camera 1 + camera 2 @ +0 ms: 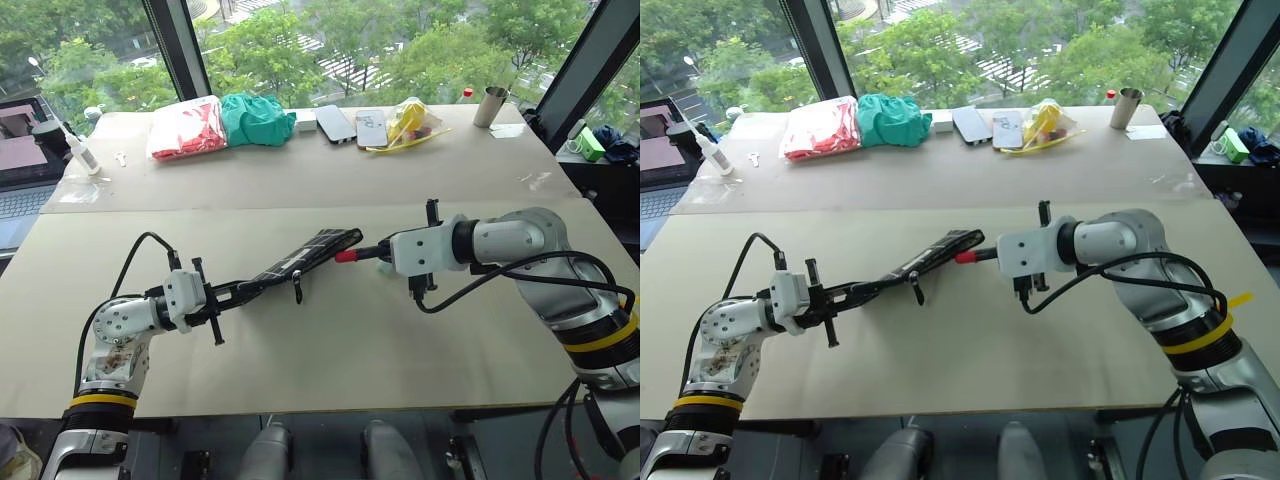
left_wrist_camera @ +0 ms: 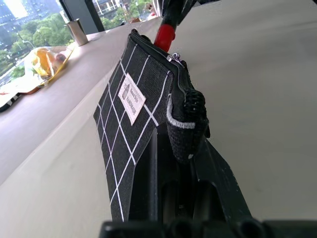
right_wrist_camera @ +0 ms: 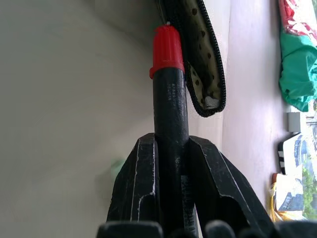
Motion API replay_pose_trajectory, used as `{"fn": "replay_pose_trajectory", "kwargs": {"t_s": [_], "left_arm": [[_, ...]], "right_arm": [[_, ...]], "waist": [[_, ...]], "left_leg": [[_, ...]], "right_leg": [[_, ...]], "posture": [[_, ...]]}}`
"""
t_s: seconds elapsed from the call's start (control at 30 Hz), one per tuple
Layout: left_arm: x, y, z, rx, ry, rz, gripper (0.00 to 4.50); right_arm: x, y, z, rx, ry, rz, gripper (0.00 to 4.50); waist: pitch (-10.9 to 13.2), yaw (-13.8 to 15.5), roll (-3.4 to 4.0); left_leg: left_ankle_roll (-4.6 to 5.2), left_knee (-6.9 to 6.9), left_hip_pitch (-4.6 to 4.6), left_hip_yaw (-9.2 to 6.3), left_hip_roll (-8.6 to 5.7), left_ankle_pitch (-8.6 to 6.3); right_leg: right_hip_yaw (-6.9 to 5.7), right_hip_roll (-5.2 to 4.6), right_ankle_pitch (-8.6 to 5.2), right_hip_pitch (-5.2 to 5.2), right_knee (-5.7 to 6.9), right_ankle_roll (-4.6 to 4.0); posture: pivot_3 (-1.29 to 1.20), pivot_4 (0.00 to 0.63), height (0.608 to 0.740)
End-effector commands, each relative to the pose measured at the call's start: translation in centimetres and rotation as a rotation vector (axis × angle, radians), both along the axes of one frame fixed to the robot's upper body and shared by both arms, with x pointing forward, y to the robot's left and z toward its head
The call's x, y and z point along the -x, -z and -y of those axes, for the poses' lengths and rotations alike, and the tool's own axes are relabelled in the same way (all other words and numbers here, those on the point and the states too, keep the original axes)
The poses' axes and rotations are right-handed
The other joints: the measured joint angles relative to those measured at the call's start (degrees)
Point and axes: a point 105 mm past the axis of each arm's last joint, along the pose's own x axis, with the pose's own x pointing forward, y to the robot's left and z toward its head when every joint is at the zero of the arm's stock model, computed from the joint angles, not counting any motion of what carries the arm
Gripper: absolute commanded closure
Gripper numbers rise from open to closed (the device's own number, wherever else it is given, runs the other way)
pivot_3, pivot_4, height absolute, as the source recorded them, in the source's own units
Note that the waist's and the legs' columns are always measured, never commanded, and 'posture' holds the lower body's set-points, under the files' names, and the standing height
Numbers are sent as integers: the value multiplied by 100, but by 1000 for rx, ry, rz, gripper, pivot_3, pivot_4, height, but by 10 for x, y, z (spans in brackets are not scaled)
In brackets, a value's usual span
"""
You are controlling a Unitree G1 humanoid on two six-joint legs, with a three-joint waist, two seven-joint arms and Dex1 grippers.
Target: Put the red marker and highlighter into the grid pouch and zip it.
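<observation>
Two arms meet over a matte beige table (image 1: 330, 340). Left gripper (image 1: 243, 289) is clamped on one end of the grid pouch (image 1: 310, 253) — flat black woven fabric, thin white grid lines, small white rectangular label, held lifted off the table and slanting up toward the right. A black zipper pull hangs from its lower edge. In the right wrist view the pouch mouth gapes a little, showing pale lining with dark dots and zipper teeth along the rim.

Right gripper (image 1: 372, 253) has its two black fingers (image 3: 136, 188) closed on the red marker (image 3: 168, 94) — slim round black barrel, glossy red cap. The cap points left, its tip at the open end of the pouch, just beside the rim; cannot tell if it is inside yet.

Highlighter: a pale green blur on the table beneath the right gripper in the right wrist view may be it, too vague to say.

Far edge of the table, well apart: crinkly red-and-white plastic pack (image 1: 186, 128), bunched teal cloth (image 1: 256, 117), two phones (image 1: 352, 126), yellow bag (image 1: 408, 122), metal cup (image 1: 489, 106).
</observation>
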Motion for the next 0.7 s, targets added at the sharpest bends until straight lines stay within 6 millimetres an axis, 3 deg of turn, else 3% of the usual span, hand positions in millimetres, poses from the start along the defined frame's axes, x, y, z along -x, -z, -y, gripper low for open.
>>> {"fn": "replay_pose_trajectory", "kwargs": {"t_s": [0.03, 0.3, 0.7], "left_arm": [[2, -3, 4, -9, 18, 39, 4500], [2, -1, 3, -13, 21, 37, 4500], [1, -1, 5, -9, 23, 45, 4500]], "right_arm": [[2, -19, 5, -5, -7, 38, 3988], [3, -32, 14, 0, 13, 44, 3988], [-4, -9, -7, 74, -41, 69, 3988]], "waist": [[0, 7, 0], [0, -2, 0], [0, -6, 0]], "left_leg": [[0, 0, 0, 0, 0, 0], [0, -1, 0, 0, 1, 0], [0, -2, 0, 1, 1, 0]], "right_leg": [[0, 0, 0, 1, -1, 0], [0, 1, 0, 1, -3, 0], [0, 1, 0, -1, -3, 0]], "posture": [[0, 150, 740], [0, 150, 740], [0, 150, 740]]}}
